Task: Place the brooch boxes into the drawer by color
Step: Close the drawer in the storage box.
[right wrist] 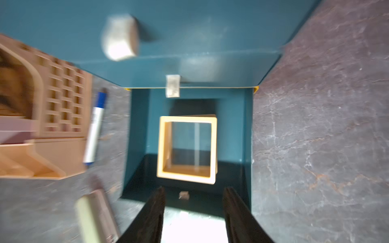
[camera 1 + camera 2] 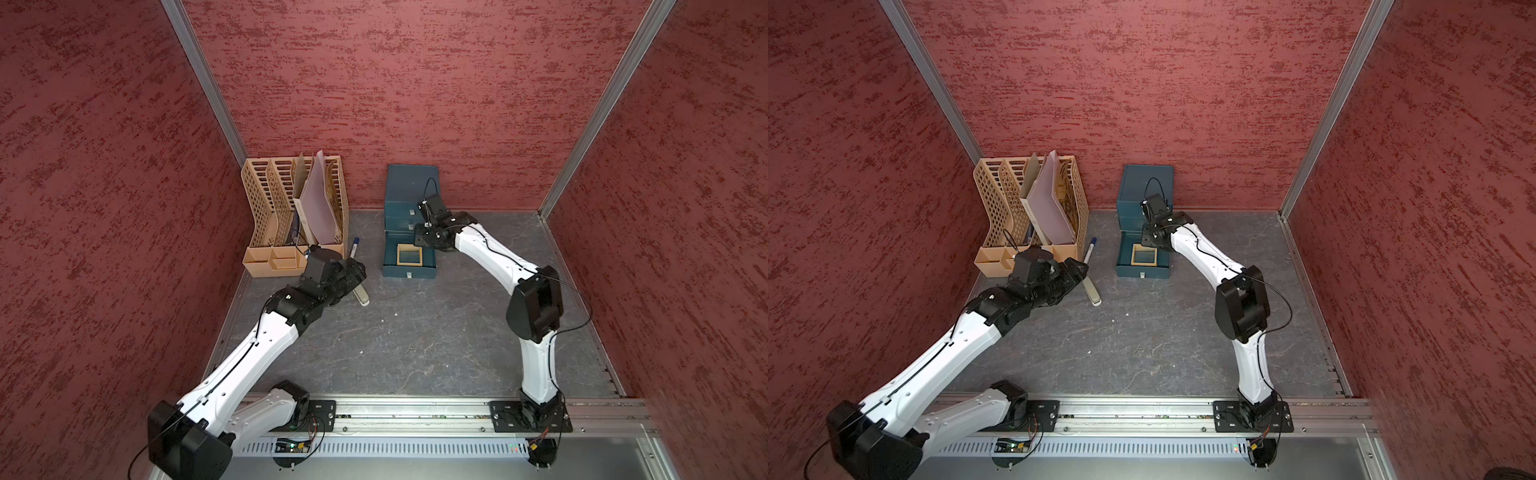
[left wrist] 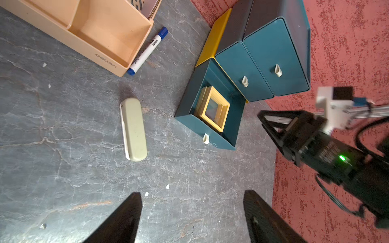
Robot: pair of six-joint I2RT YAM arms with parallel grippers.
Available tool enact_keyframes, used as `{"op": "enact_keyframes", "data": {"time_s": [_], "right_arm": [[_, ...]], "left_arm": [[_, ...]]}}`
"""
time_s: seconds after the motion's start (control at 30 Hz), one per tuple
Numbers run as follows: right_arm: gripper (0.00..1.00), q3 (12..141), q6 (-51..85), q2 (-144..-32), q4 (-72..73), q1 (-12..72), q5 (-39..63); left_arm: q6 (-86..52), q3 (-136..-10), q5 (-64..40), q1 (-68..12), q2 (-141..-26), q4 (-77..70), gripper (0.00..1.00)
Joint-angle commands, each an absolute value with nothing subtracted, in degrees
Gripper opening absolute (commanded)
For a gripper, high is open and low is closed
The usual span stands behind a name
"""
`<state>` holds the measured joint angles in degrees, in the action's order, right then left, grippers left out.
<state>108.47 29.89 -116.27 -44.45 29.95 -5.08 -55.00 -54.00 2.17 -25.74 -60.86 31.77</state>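
The teal drawer chest (image 2: 411,183) (image 2: 1148,183) stands at the back wall with its bottom drawer (image 2: 409,272) (image 3: 229,134) (image 1: 139,126) pulled out. Inside lies a tan-rimmed brooch box (image 2: 409,254) (image 2: 1144,254) (image 3: 214,109) (image 1: 187,118) stacked slightly askew on a second tan one. My right gripper (image 2: 422,241) (image 1: 195,189) hovers over the drawer's front part, open and empty. Left of the drawer, my left gripper (image 2: 357,270) (image 3: 192,193) is open over bare table. The upper two drawers are shut.
A beige slotted file rack (image 2: 291,208) with papers stands at the back left. A blue-capped marker (image 2: 354,248) (image 3: 148,50) lies beside it. A grey-green oblong block (image 2: 360,296) (image 3: 134,129) lies just under my left wrist. Red walls enclose the grey table.
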Motion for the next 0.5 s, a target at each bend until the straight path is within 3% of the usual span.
{"op": "enact_keyframes", "data": {"time_s": [0.0, 0.23, 0.47], "right_arm": [[0.50, 99.32, 34.27, -109.26, -35.28, 29.75, 1.34], [0.49, 72.63, 50.17, -95.19, -11.93, 29.36, 13.31], [0.50, 54.52, 68.21, -90.01, 12.25, 29.33, 20.07]], "left_arm": [[-52.22, -58.18, -1.91, -23.41, -64.55, 25.35, 0.81], [-46.73, -69.76, -11.02, -18.00, -81.12, 18.62, 0.87], [-43.22, -86.22, -18.78, -14.86, -98.83, 13.90, 0.87]]}}
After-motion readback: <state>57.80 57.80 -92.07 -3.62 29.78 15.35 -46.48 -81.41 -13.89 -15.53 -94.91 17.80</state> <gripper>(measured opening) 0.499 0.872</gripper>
